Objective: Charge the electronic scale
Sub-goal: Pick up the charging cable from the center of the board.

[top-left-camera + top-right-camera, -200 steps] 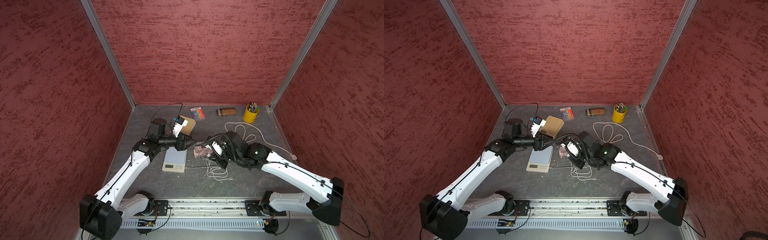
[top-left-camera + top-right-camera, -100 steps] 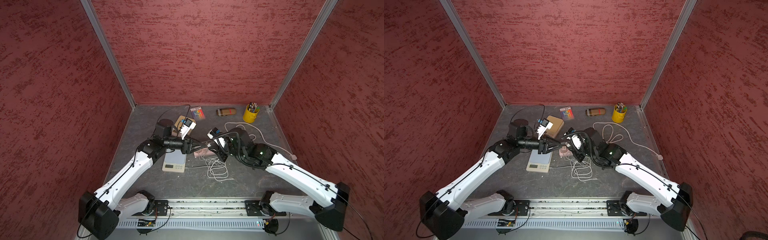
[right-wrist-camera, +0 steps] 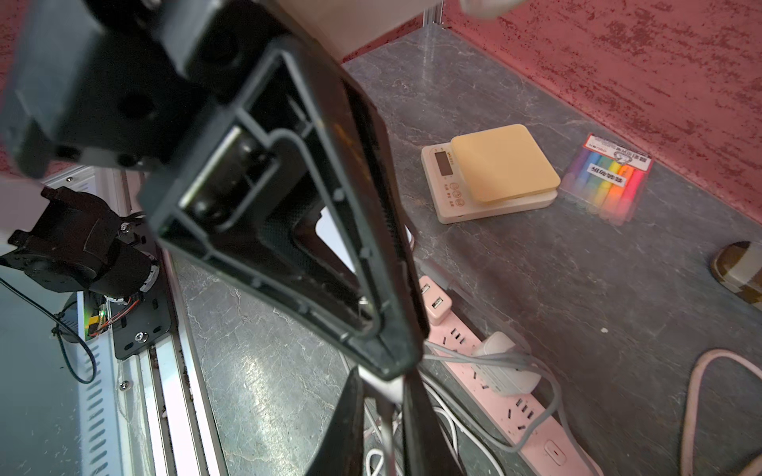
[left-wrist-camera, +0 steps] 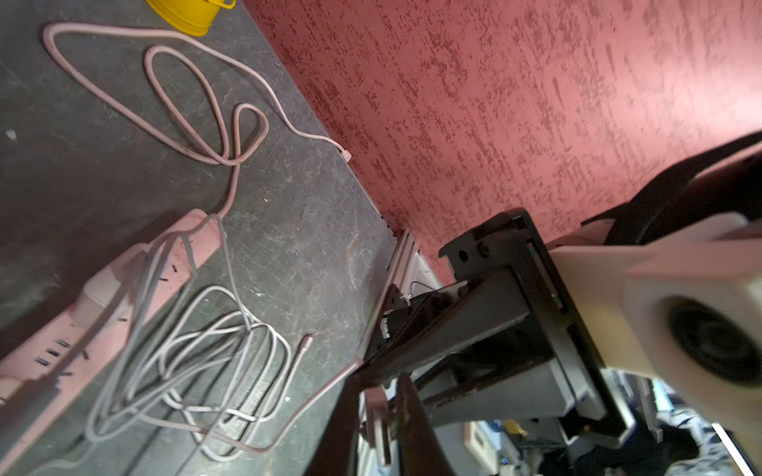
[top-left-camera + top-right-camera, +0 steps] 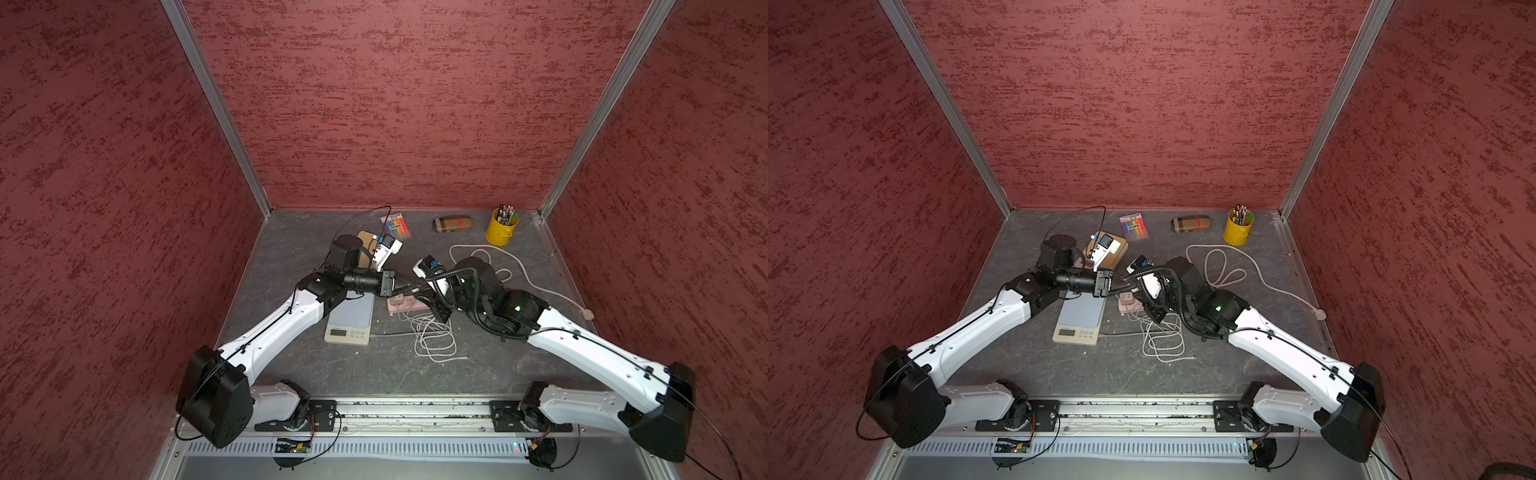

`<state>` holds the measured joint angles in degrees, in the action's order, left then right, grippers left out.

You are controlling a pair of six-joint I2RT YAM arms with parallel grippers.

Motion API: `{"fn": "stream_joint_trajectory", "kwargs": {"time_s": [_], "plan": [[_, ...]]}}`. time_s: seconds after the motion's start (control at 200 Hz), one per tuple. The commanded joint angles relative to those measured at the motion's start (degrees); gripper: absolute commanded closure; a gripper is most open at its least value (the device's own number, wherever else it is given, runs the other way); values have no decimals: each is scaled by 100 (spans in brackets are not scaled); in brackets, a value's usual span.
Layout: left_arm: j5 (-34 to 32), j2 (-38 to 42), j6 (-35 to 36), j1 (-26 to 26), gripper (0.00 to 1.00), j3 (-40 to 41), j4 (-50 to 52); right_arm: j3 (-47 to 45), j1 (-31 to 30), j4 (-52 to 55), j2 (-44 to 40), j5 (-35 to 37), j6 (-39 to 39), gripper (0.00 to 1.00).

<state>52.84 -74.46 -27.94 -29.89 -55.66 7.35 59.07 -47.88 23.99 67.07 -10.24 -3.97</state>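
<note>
White cable plug (image 4: 376,416), pinched by right claw, left claw (image 4: 380,387) closing on it — scale (image 5: 348,321) just beside them

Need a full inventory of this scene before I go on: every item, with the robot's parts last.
electronic scale: 1, white, centre-left of table
power strip: 1, pink, beside the scale
charger: 1, white, plugged into the strip
charging cable: 1, white, coiled in front of the strip
strip cord: 1, pink, looped toward the right wall
pen pot: 1, yellow, back right
case: 1, brown, by back wall
highlighter pack: 1, multicolour, back centre
second electronic scale: 1, tan, behind the first
left gripper: black, closing on the cable
right gripper: black, shut on the same cable
</note>
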Motion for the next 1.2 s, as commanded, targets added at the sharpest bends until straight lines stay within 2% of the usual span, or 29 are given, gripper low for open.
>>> {"fn": "stream_joint_trajectory", "kwargs": {"time_s": [0.0, 0.03, 0.16, 0.281, 0.356, 0.426, 0.486, 0.541, 0.641, 0.842, 0.992, 1.162, 1.197], "plan": [[172, -69, -176, 1, 100, -147, -322, -77, 15, -328, -95, -85, -20, 100], [173, -78, -176, 26, 100, -151, -279, -88, 15, -374, -114, 1, 61, 99], [79, 62, -295, 257, 100, -36, -306, -291, 16, -887, -507, 993, 1090, 60], [-77, 343, -717, 546, 100, 353, -968, -877, 15, -1693, -1300, 1713, 2619, 43], [-171, 488, -866, 598, 100, 557, -1391, -1455, 17, -2409, -1879, 1889, 3784, 44], [-259, 604, -968, 582, 100, 735, -1847, -2044, 15, -3387, -2240, 1670, 4718, 55], [-316, 688, -1082, 548, 100, 915, -2347, -2359, 7, -4035, -2242, 1399, 5356, 61], [-359, 751, -1142, 504, 100, 1057, -2732, -2405, -45, -4428, -1985, 1087, 5737, 62], [-485, 892, -1060, 395, 100, 1209, -3165, -2236, -334, -4981, -1333, 849, 6108, 58], [-777, 1247, -988, 265, 100, 1641, -4007, -2451, -704, -6567, -457, 1049, 7095, 56], [-950, 1440, -845, 183, 100, 1760, -3932, -2639, -805, -7390, -145, 1211, 7772, 56], [-1286, 1610, -592, 151, 100, 1731, -3524, -2413, -931, -7022, -313, 1458, 7741, 56], [-1466, 1677, -478, 150, 100, 1705, -3096, -2408, -962, -6842, -456, 1592, 7686, 57]]}}
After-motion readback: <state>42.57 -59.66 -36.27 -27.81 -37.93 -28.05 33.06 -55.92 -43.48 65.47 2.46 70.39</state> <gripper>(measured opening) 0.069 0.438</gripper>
